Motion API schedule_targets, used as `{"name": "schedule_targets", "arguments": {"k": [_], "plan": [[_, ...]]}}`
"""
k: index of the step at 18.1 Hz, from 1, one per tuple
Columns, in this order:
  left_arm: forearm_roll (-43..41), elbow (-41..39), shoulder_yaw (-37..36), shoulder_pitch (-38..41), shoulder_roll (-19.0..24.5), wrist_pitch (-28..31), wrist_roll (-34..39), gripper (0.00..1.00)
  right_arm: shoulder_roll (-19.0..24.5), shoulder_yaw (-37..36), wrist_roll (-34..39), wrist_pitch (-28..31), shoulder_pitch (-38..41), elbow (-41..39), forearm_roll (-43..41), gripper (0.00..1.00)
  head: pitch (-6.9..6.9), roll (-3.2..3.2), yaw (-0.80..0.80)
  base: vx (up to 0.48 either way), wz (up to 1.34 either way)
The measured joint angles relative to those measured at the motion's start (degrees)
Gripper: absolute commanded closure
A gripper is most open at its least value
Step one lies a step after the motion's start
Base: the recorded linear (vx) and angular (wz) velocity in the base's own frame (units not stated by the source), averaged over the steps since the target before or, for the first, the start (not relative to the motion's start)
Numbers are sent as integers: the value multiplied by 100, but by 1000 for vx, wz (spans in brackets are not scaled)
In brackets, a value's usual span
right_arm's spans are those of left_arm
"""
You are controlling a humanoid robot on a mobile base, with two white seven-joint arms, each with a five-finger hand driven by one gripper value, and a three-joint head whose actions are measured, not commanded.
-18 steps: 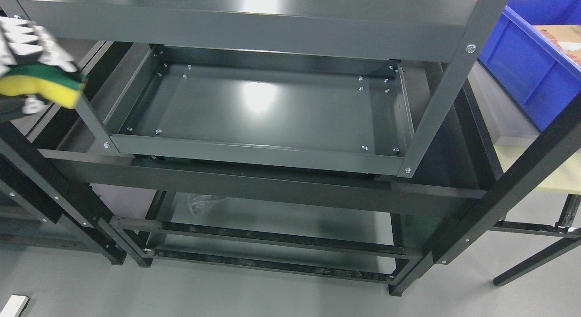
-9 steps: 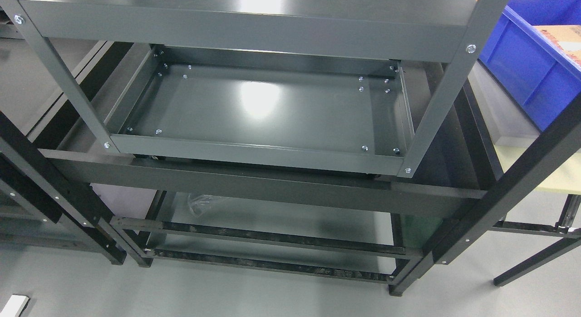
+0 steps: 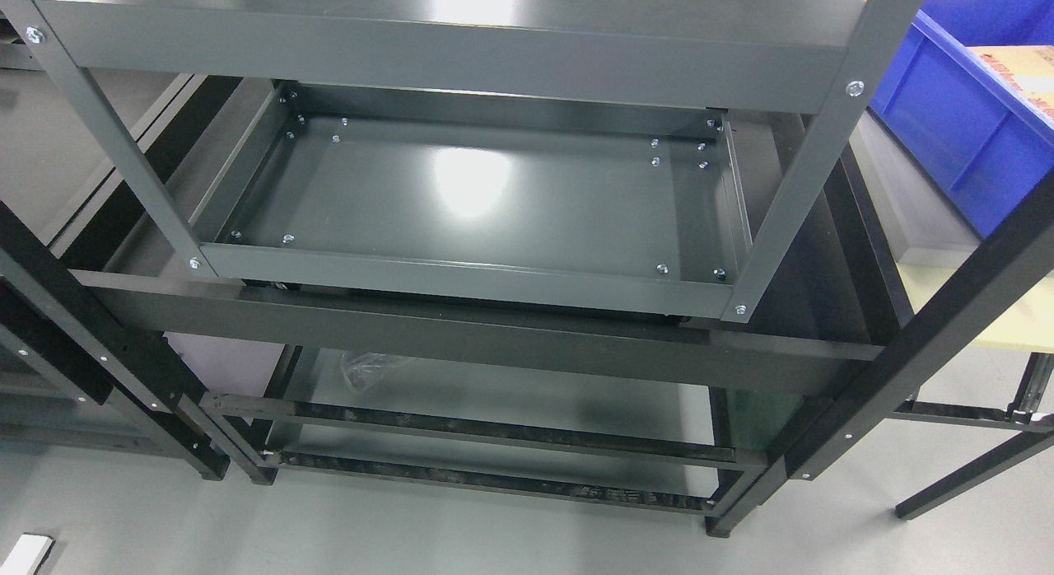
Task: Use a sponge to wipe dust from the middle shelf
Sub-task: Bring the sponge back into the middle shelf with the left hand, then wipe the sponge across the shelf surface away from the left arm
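Middle shelf (image 3: 494, 196), a grey metal tray with a bright glare patch, fills the centre of the frame under the top shelf (image 3: 445, 52). A lower shelf (image 3: 510, 398) shows beneath, bottom centre, with clear plastic (image 3: 370, 369) on it. A blue bin (image 3: 955, 122) sits upper right. Neither hand nor sponge is in view, so hand state cannot be told.

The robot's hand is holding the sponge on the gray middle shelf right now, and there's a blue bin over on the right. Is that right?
Not quite. The head view shows no hand and no sponge anywhere now; the gray middle shelf lies bare, with only a light glare on it. The rest is right: the blue bin sits at the right.
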Motion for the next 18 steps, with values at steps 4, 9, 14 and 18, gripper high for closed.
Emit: {"name": "schedule_targets", "arguments": {"k": [4, 9, 14, 18], "plan": [[-247, -115, -905, -764, -494, 0, -36, 100, 0, 0, 0, 0, 0, 0, 0, 0, 0, 0, 0, 0, 0], [-989, -157, -1985, -1618, -1390, 14, -44, 100, 0, 0, 0, 0, -1, 0, 0, 0, 0, 0, 0, 0, 0], [-1936, -18, -2911, -2295, -2521, 0, -38, 100, 0, 0, 0, 0, -1, 0, 0, 0, 0, 0, 0, 0, 0], [-2585, 192, -3487, -2703, -3315, 0, 32, 100, 0, 0, 0, 0, 0, 0, 0, 0, 0, 0, 0, 0, 0]]}}
